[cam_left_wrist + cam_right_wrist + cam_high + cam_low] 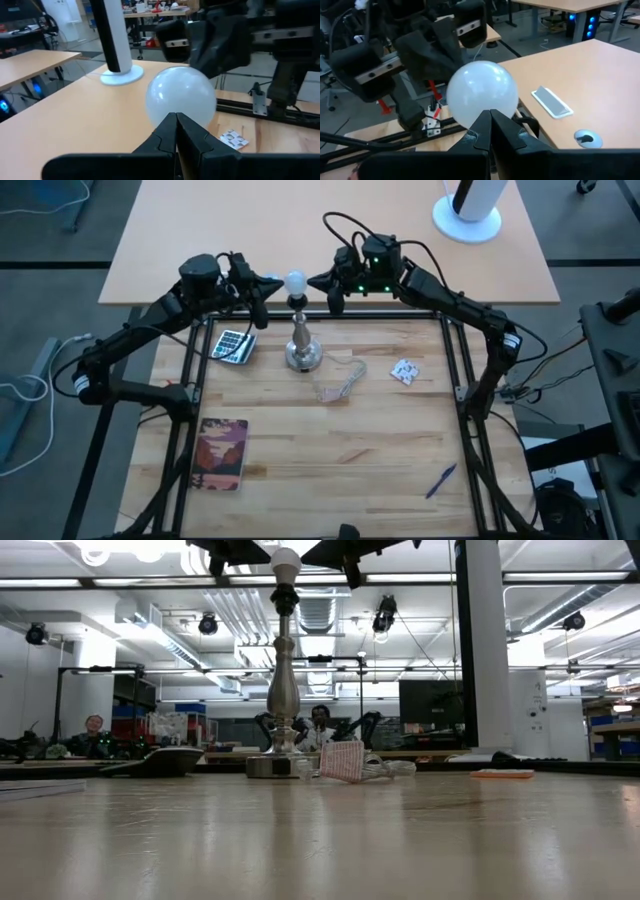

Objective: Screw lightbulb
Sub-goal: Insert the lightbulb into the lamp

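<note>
The white frosted lightbulb (pixel 295 280) sits by its base in the black socket (pixel 284 595) on top of the silver lamp stand (pixel 301 340). The stand rests upright on its round foot on the wooden table. My left gripper (pixel 262 298) is shut and stands just left of the bulb, at bulb height. My right gripper (pixel 335 295) is shut and stands just right of it. In the left wrist view the bulb (pixel 181 97) shows beyond the shut fingers (pixel 176 125). The right wrist view shows the bulb (pixel 481 92) the same way past that gripper (pixel 490 122). Both look to be touching the bulb or nearly so.
A calculator (pixel 235 345) lies left of the stand's foot. The lamp's cord (pixel 340 380) lies to its right, and beyond that a small white packet (pixel 405 370). A book (pixel 222 452) lies near left and a blue pen (pixel 441 480) near right. A white post base (pixel 467 220) stands on the far table.
</note>
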Robot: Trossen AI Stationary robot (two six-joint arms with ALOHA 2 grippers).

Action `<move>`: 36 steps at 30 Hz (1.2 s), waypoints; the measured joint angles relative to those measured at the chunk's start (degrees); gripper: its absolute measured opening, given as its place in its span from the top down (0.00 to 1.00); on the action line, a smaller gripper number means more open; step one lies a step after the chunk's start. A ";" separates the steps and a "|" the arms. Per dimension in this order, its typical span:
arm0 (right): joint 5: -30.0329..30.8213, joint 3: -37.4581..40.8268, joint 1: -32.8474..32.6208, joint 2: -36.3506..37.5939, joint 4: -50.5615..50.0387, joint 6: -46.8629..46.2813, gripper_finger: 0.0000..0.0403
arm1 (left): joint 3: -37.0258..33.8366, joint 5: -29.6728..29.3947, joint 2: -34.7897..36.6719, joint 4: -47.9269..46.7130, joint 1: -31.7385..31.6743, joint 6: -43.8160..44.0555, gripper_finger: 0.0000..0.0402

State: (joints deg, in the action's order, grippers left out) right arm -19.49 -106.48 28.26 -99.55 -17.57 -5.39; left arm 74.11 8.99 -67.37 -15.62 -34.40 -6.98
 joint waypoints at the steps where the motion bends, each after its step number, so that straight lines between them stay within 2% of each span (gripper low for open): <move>1: -0.02 0.00 -0.15 -0.01 0.03 0.02 1.00 | 0.00 -0.55 0.00 -0.01 -0.01 0.00 1.00; 13: -2.05 0.00 -1.11 0.00 0.32 -0.02 1.00 | 0.00 -6.41 -0.10 0.29 0.09 0.12 1.00; 19: 1.53 0.02 -0.63 1.30 -3.40 0.01 1.00 | 0.00 -6.46 2.10 0.40 0.10 0.46 1.00; 26: 3.19 0.02 0.29 1.05 -2.65 0.64 1.00 | 0.02 3.66 3.78 -1.26 0.23 0.66 1.00; 36: 2.70 0.02 -0.28 -0.53 0.08 0.98 1.00 | 0.00 2.98 0.84 -1.48 0.20 1.95 1.00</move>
State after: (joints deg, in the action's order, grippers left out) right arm -16.78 -106.45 27.98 -100.07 -17.49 -4.41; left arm 74.11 11.97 -66.54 -17.10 -34.20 -5.03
